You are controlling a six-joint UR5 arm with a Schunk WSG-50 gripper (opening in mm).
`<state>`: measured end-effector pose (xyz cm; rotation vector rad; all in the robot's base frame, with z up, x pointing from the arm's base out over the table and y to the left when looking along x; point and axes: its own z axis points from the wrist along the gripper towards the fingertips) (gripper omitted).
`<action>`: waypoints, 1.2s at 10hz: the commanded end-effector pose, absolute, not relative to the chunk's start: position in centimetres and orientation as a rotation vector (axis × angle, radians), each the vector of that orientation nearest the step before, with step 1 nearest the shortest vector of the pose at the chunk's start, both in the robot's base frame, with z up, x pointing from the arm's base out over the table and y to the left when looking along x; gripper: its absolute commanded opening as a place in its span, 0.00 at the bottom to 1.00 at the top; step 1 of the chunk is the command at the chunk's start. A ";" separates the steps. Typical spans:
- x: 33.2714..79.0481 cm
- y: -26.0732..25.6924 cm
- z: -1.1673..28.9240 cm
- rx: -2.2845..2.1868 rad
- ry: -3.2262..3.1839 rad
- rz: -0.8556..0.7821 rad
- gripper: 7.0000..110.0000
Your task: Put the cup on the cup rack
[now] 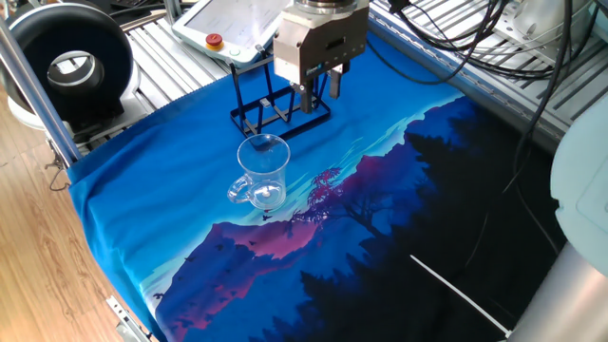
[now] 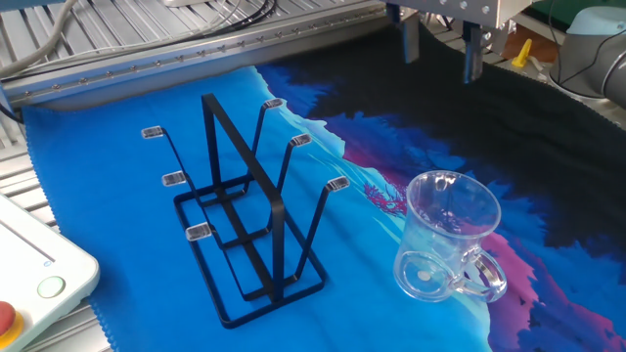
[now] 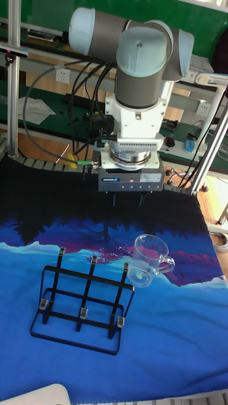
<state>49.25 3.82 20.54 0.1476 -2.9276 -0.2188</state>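
I read the cup (image 1: 262,171) as standing upright on the blue part of the printed cloth (image 1: 171,190), mouth up and empty, with its clear loop handle (image 2: 486,277) projecting sideways near its base; in the tall fixed view the same cup (image 3: 145,259) sits just to the right of the cup rack's upper corner, close to it, and I cannot confirm from that angle whether they touch. From the other fixed view I see the cup (image 2: 445,244) clearly separated from the cup rack (image 2: 245,215) by a strip of bare cloth. The cup rack (image 1: 277,104) stands on its rectangular base frame with its pegs upright, each peg ending in a small pale tip; no cup hangs on it. I see the gripper (image 1: 319,90) raised in the air, not in contact with the cup or the rack. In one fixed view it appears in front of the rack, overlapping it in the picture; in the other fixed view the gripper (image 2: 440,49) hangs over the dark part of the cloth, beyond the cup. Its two fingers point down and are spread apart with a visible gap between them, holding nothing. In the tall fixed view the gripper (image 3: 126,204) is visible below the white wrist. Beyond the cloth I note a pale teach pendant (image 1: 228,24) with a red button on the slatted metal table (image 1: 161,57) and a black ring-shaped unit (image 1: 71,66).
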 end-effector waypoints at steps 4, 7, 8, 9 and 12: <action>51.1 4.0 20.8 0.513 -2.988 -0.204 0.00; 51.3 3.9 20.9 0.822 -2.950 -0.136 0.00; 51.2 5.2 20.7 0.865 -2.952 -0.162 0.00; 51.2 6.1 20.6 0.884 -2.965 -0.148 0.00; 50.9 8.5 20.1 0.912 -2.996 -0.123 0.00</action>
